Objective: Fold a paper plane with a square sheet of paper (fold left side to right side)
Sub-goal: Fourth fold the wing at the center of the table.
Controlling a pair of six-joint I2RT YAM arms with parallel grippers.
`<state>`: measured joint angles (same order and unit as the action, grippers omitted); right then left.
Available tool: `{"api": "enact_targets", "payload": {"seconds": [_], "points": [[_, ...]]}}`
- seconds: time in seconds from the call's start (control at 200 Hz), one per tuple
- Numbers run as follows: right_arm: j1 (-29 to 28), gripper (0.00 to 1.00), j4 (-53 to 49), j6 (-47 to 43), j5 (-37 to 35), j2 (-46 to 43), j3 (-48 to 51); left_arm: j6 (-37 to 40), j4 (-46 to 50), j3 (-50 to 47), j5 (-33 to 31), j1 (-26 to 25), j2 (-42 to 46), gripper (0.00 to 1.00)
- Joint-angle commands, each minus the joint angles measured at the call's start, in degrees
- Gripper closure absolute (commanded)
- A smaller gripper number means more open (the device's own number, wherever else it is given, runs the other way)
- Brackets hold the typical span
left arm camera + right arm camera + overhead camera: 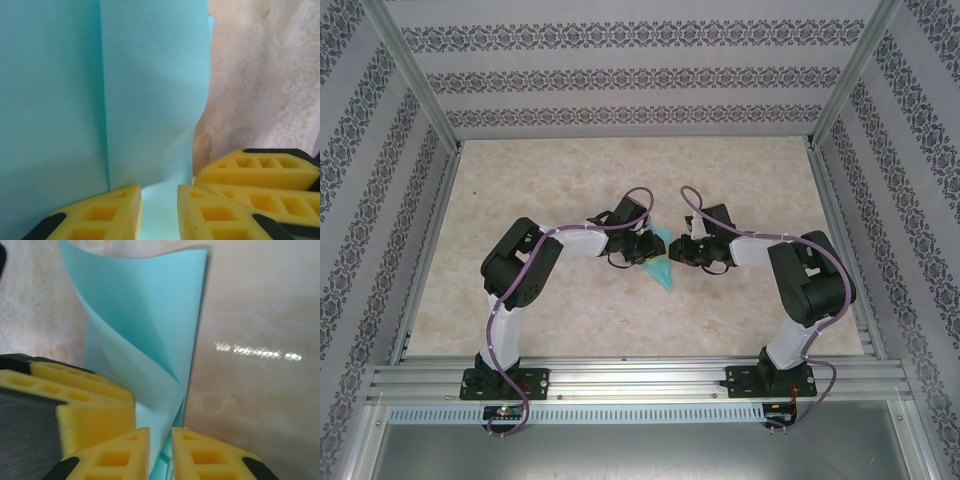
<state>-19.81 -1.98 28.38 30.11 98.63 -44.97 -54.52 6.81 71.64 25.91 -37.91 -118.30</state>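
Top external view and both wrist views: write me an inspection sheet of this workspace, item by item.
Surface: beige marbled table, flat.
Job's things: turquoise paper plane, part-folded, tip toward the arm bases, between the two grippers.
Clutter: nothing seen.
Grippers: left gripper, fingers apart over the paper; right gripper, narrow gap with a paper fold in it, grip unclear.
Cables: purple cables looped along both arms, off the paper.
Surroundings: patterned walls; aluminium frame at the near edge.

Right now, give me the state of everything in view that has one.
paper plane: part-folded, creased, one flap curling upward.
left gripper: jaws slightly apart, paper in the gap.
right gripper: jaws narrowly apart around the paper's folded edge.
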Motion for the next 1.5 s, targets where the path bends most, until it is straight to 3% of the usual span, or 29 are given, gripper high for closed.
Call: {"api": "enact_targets", "payload": {"seconds": [0.0, 0.41, 0.669, 1.494], "points": [[1.0, 0.79, -4.2, -1.8, -1.4, -5.5, -1.0, -0.3, 1.4, -2.1, -1.2, -0.1, -1.4, 0.72], [-2.4, 0.8, -3.1, 2.7, 8.8, -13.8, 6.4, -0.3, 1.7, -1.9, -1.2, -0.2, -1.0, 0.72], [-5.8, 0.81, -2.0, 3.8, 8.5, -12.0, 7.7, -0.1, 1.9, -2.0, -1.4, -0.3, -0.8, 0.72], [-6.5, 0.81, -5.8, 2.4, 3.6, -6.7, 7.7, 0.2, 2.6, -1.7, -1.8, -0.3, -0.5, 0.72]]}}
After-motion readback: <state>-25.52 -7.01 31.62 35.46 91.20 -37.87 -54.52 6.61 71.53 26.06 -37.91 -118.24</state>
